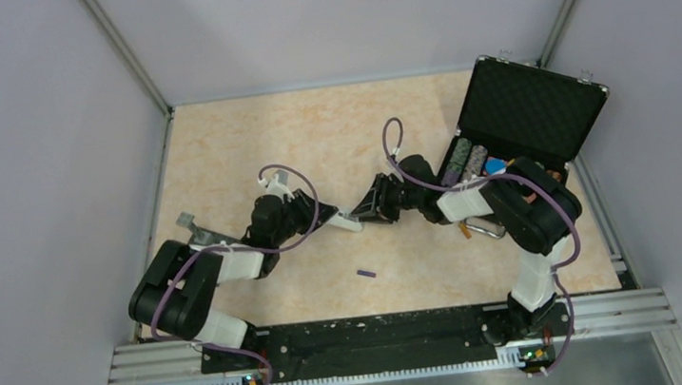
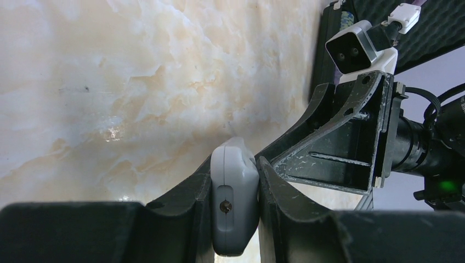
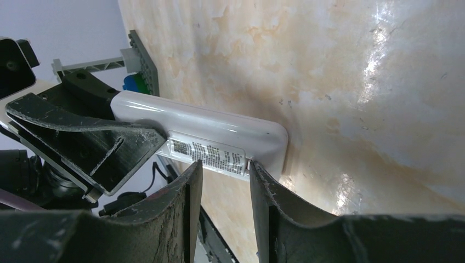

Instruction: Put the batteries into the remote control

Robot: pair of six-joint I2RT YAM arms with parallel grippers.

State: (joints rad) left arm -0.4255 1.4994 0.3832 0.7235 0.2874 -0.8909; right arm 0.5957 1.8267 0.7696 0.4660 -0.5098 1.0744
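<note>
Your table (image 1: 312, 138) is a pale beige top with faint orange marbling, shut in by grey panels on three sides. One small dark purple battery (image 1: 366, 272) lies flat on it toward the near edge, about midway across — well apart from everything else. At the far right corner sits an open black case (image 1: 531, 107), its lid raised. Just in front of the case you have a metal ring (image 1: 487, 231), partly hidden, and a small orange piece (image 1: 464, 232) touching it. On the left, near the wall, lies a grey toy-brick build (image 1: 190, 226).
</note>
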